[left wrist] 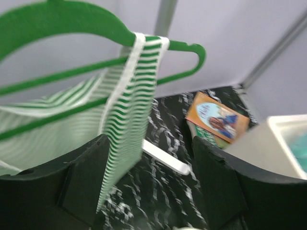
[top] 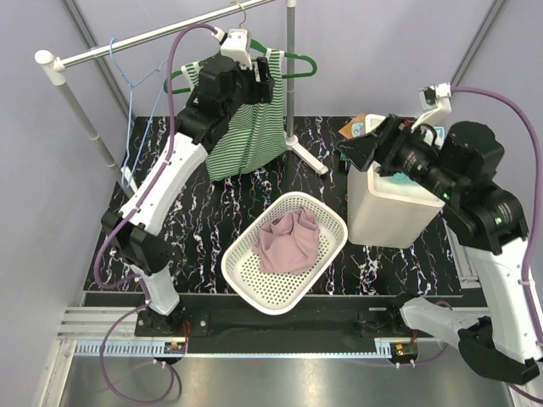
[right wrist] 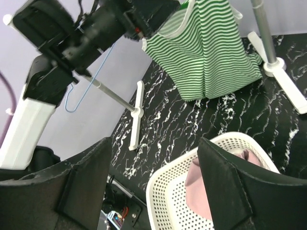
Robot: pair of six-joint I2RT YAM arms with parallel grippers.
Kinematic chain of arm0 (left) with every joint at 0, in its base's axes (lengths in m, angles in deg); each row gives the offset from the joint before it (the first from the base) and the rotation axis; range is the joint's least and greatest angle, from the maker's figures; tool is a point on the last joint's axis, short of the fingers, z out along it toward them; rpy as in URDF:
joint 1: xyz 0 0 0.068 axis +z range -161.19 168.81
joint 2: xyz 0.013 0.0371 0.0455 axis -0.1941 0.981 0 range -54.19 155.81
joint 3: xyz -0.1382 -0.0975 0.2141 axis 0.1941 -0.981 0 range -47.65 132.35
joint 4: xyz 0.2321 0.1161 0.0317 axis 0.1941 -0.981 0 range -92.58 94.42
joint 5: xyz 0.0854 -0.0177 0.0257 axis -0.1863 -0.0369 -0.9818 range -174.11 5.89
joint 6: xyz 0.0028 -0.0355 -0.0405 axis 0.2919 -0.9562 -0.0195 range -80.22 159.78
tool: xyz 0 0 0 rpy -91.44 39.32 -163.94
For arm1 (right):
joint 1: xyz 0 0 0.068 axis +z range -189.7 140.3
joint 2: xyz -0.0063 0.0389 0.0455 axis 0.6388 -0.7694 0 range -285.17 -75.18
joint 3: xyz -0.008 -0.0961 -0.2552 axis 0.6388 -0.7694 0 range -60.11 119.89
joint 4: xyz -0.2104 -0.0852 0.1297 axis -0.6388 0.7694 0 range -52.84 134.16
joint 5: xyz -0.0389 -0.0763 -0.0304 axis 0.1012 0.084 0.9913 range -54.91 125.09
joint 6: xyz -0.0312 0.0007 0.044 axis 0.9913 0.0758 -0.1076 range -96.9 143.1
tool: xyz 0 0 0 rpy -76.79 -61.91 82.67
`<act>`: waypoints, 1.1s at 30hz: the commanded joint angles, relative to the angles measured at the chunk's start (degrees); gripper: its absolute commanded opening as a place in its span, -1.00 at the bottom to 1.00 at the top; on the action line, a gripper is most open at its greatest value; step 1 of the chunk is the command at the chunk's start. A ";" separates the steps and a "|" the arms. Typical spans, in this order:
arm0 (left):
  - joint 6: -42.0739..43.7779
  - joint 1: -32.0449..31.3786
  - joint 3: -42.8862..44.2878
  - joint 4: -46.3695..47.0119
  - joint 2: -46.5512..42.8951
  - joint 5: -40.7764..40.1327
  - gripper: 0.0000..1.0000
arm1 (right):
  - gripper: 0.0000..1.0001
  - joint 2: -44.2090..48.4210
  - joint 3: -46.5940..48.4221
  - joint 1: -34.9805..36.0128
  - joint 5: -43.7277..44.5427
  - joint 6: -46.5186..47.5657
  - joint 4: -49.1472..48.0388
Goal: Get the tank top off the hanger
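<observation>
The striped tank top (top: 254, 136) hangs on the green hanger (left wrist: 72, 19), high on the rail (top: 161, 34) beyond the basket (top: 246, 288) and a little to its left. The left gripper (left wrist: 148, 158) is up there at the hanger. Its jaws stand wide around one shoulder strap, which drops between the fingers (left wrist: 91, 163) close to one of them. I cannot tell if it touches. Nothing is clamped.

The right gripper (right wrist: 153, 163) hovers above the basket's far right corner, beside the white bin (top: 390, 212), pointing sideways toward the rack. Its jaws are wide too, with nothing between them. A pink cloth (top: 288, 242) lies bunched inside the basket. A blue wire hanger (top: 127, 85) hangs on the rail, further left of the basket than the tank top.
</observation>
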 commanded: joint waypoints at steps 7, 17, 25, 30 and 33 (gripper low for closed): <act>9.61 0.60 4.06 14.64 8.69 -9.25 0.30 | 0.65 4.54 2.04 0.02 4.27 4.49 7.92; 9.08 0.78 5.03 20.36 13.97 -7.76 0.00 | 0.68 1.73 3.97 0.02 4.19 7.03 8.98; 7.94 0.96 5.03 18.52 13.63 -4.33 -0.67 | 0.68 -1.87 6.96 0.02 3.75 8.53 9.33; 6.18 0.96 0.65 15.97 8.88 0.40 -0.90 | 0.68 -5.21 8.20 0.02 3.75 9.85 9.15; 3.99 0.96 -2.86 13.86 4.49 3.04 -0.97 | 0.68 -8.37 10.04 0.02 4.97 10.11 8.89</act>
